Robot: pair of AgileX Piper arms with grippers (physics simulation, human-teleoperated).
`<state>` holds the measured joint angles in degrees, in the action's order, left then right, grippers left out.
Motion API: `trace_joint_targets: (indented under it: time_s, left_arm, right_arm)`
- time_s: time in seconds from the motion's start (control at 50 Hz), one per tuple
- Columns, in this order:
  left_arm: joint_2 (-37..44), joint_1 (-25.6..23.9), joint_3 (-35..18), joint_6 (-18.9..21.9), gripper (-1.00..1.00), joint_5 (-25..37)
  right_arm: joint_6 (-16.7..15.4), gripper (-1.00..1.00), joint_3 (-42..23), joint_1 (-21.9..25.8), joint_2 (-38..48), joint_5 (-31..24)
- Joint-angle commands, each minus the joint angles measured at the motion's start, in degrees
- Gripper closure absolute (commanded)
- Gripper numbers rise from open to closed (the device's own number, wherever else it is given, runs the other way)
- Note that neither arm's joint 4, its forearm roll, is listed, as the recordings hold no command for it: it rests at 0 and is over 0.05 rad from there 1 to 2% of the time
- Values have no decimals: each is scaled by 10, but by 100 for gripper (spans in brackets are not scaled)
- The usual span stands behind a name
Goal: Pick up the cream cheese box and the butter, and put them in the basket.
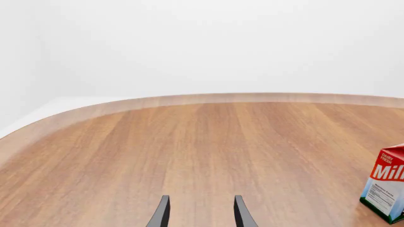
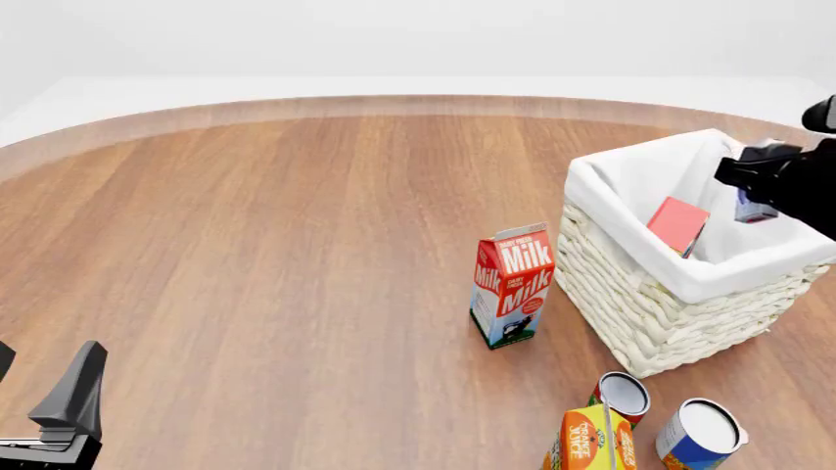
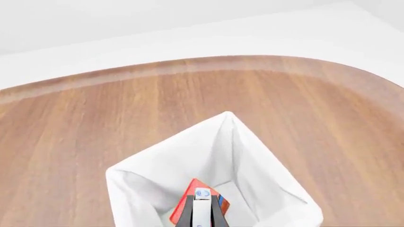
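Observation:
The white wicker basket (image 2: pixel 679 304) stands at the table's right side. The butter (image 2: pixel 678 224) leans inside it, plain red back showing. Above the basket's far right part, my right gripper (image 2: pixel 754 199) is shut on the cream cheese box (image 2: pixel 751 209), a small white box with a blue mark. In the right wrist view the cream cheese box (image 3: pixel 202 208) sits between the fingers (image 3: pixel 185 216), over the butter (image 3: pixel 181 206) and the basket's cloth lining (image 3: pixel 158 165). My left gripper (image 2: pixel 53 416) is low at the near left, open and holding nothing, its fingers (image 1: pixel 162 213) over bare wood.
A red-and-white milk carton (image 2: pixel 512 286) stands just left of the basket and shows in the left wrist view as the milk carton (image 1: pixel 386 189). At the front right stand an orange juice carton (image 2: pixel 590 441), a small can (image 2: pixel 624 397) and a blue-and-white can (image 2: pixel 699 436).

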<state>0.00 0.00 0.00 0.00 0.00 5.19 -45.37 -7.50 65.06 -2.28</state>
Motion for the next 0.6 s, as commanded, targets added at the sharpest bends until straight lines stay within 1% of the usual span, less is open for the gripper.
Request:
trace_joint_targets:
  time_s: [0.02, 0.24, 0.26, 0.36, 0.38, 0.44, 0.6]
  left_arm:
    - [0, 0, 0, 0, -100, 0]
    - [0, 0, 0, 0, -100, 0]
    - [0, 0, 0, 0, -100, 0]
    - [0, 0, 0, 0, -100, 0]
    - [0, 0, 0, 0, -100, 0]
    - [0, 0, 0, 0, -100, 0]
    - [0, 0, 0, 0, -100, 0]
  right_arm:
    - [1, 100, -1, -4, 2, 6]
    - [-2, 100, -3, -8, 1, 3]
    - [-3, 100, -13, -9, 1, -8]
    - [-3, 100, -5, -11, 4, 3]
    - [-4, -100, -6, -12, 4, 3]
    - [-3, -100, -11, -10, 1, -4]
    - [-5, -100, -6, -8, 3, 4]
